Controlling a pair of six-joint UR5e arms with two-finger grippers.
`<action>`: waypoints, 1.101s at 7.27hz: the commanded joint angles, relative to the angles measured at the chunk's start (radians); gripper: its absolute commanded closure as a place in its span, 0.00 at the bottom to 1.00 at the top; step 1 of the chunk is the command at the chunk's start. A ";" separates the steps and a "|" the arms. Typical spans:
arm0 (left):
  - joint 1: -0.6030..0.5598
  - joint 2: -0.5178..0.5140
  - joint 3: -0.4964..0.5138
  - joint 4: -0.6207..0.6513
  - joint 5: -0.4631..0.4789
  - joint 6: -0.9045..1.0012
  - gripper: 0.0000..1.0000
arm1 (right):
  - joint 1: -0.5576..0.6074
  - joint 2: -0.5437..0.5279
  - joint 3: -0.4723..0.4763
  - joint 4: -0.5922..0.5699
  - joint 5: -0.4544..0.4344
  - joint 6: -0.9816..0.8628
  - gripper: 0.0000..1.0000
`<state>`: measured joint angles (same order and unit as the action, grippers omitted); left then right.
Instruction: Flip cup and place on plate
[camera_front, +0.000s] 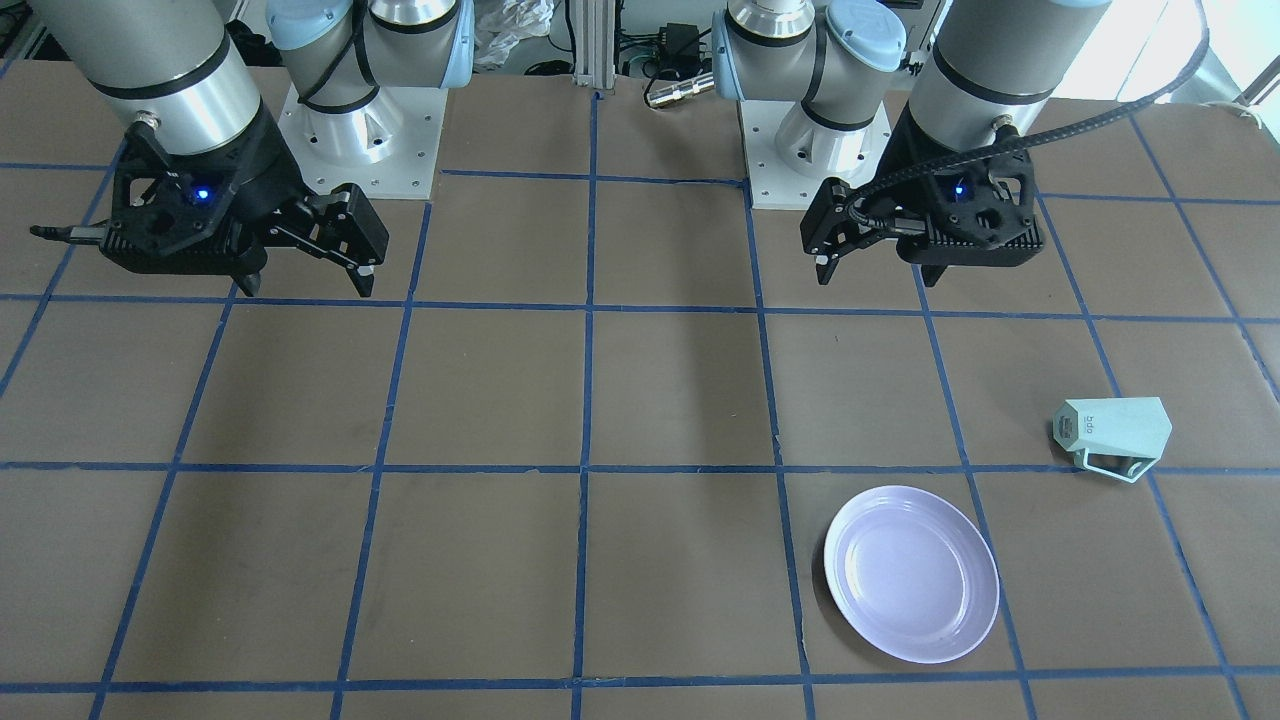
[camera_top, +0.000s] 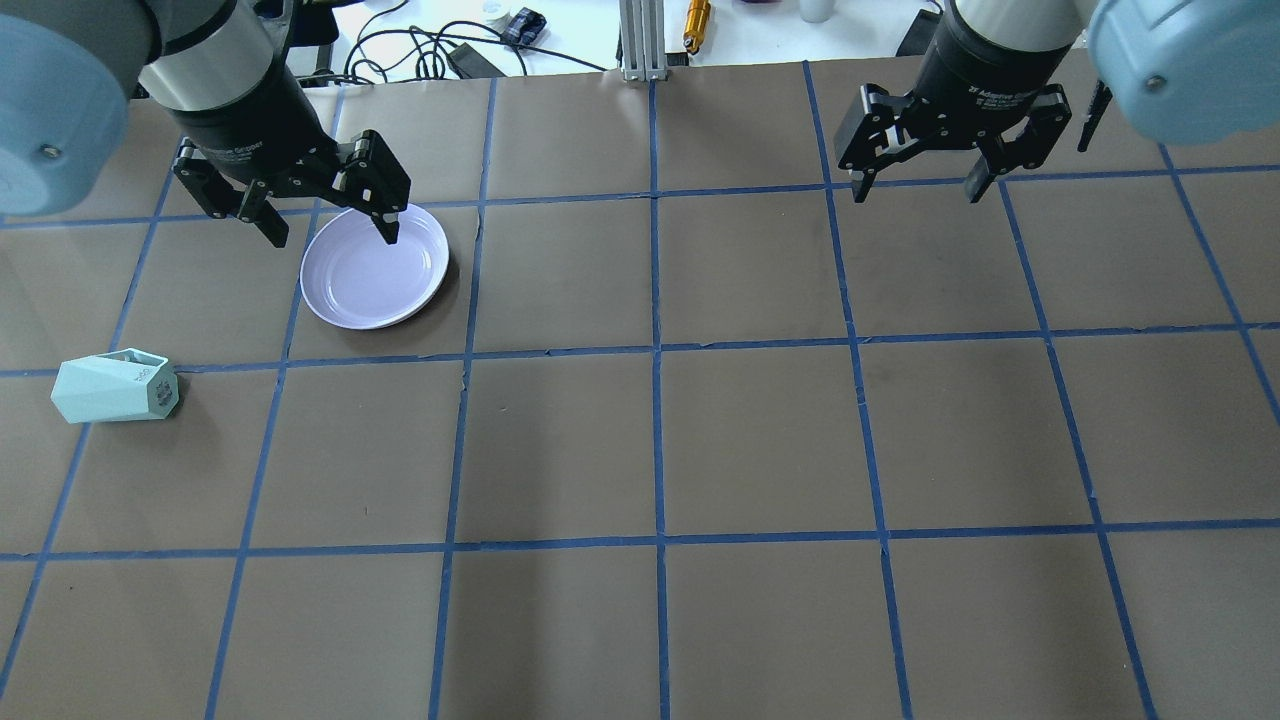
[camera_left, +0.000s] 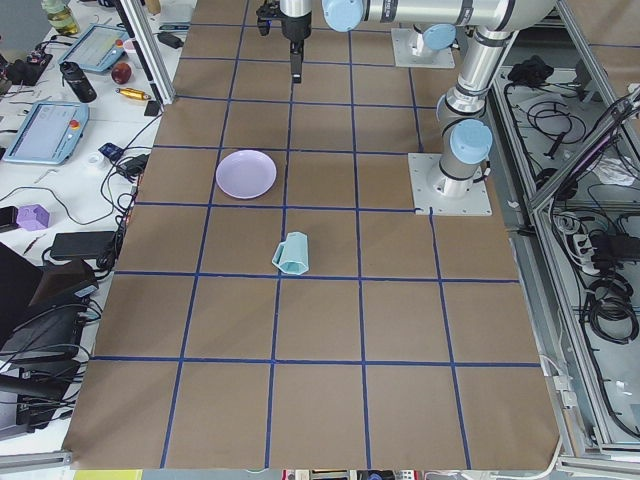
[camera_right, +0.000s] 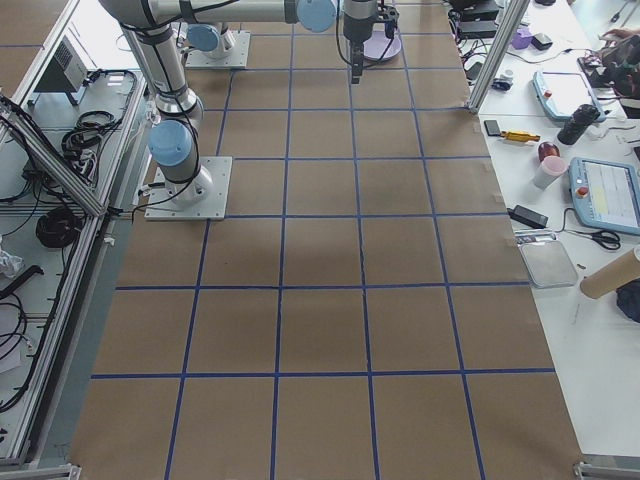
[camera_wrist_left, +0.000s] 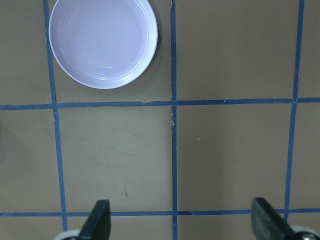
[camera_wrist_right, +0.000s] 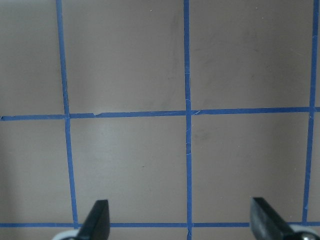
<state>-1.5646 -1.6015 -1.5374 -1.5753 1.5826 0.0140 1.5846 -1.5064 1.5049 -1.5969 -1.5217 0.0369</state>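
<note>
The cup (camera_top: 115, 390) lies on its side at the left of the table, lettered base towards the table's middle; it also shows in the front view (camera_front: 1110, 435) and the left view (camera_left: 292, 252). The plate (camera_top: 375, 268) sits flat and empty a little beyond and to the right of it, seen too in the front view (camera_front: 912, 573) and the left wrist view (camera_wrist_left: 103, 42). My left gripper (camera_top: 332, 238) is open and empty, high above the table near the plate. My right gripper (camera_top: 917, 190) is open and empty, high over the far right.
Brown paper with a blue tape grid covers the table (camera_top: 760, 440). The two arm bases (camera_front: 360, 150) (camera_front: 815, 150) stand at the robot's edge. An aluminium post (camera_top: 645, 40), cables and tools lie beyond the far edge.
</note>
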 joint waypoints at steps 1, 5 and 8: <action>0.000 0.005 -0.001 0.003 0.000 0.000 0.00 | 0.000 0.000 0.000 0.000 0.000 0.000 0.00; 0.005 -0.003 0.011 0.001 -0.001 -0.002 0.00 | 0.000 0.000 0.000 0.000 0.000 0.000 0.00; 0.011 0.002 0.013 0.001 -0.001 -0.003 0.00 | 0.000 0.000 0.000 0.000 0.000 0.000 0.00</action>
<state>-1.5565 -1.6016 -1.5256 -1.5739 1.5816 0.0109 1.5846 -1.5064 1.5048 -1.5969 -1.5217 0.0368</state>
